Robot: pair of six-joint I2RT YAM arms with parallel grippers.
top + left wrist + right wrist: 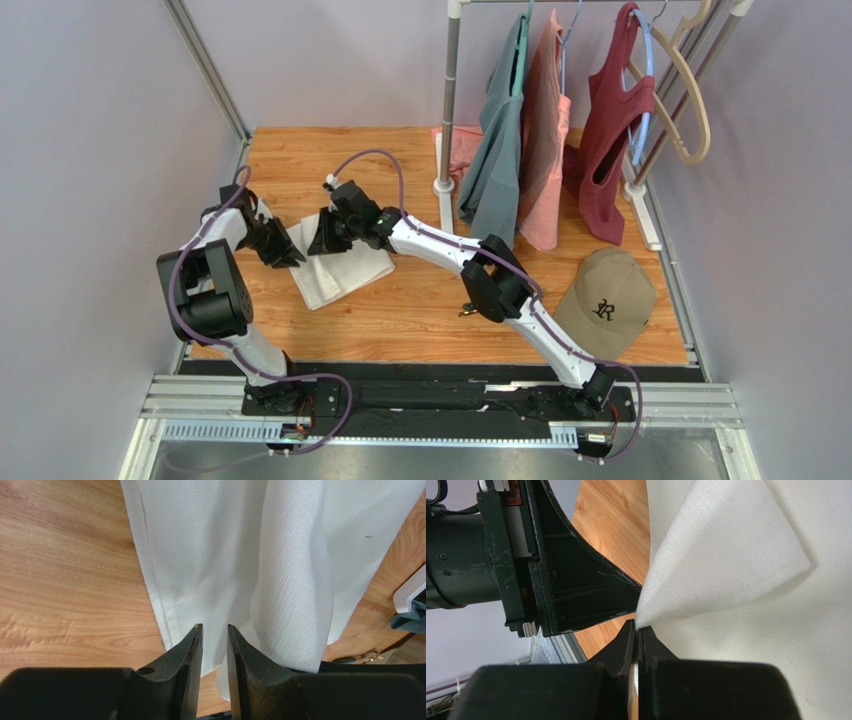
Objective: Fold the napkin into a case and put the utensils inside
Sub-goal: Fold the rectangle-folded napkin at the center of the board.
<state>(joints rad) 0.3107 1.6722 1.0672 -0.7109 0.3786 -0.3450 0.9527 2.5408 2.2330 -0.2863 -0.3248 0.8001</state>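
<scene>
Here our right claw [636,629] is clenched on a corner of the white napkin [736,550], holding that flap lifted and folded over the rest of the cloth. Our left claw [214,630] is released, its jaws a narrow gap apart at the napkin's edge. The napkin lies on the wooden table [420,310]. The utensils [369,656] lie off it, near the right arm's elbow.
</scene>
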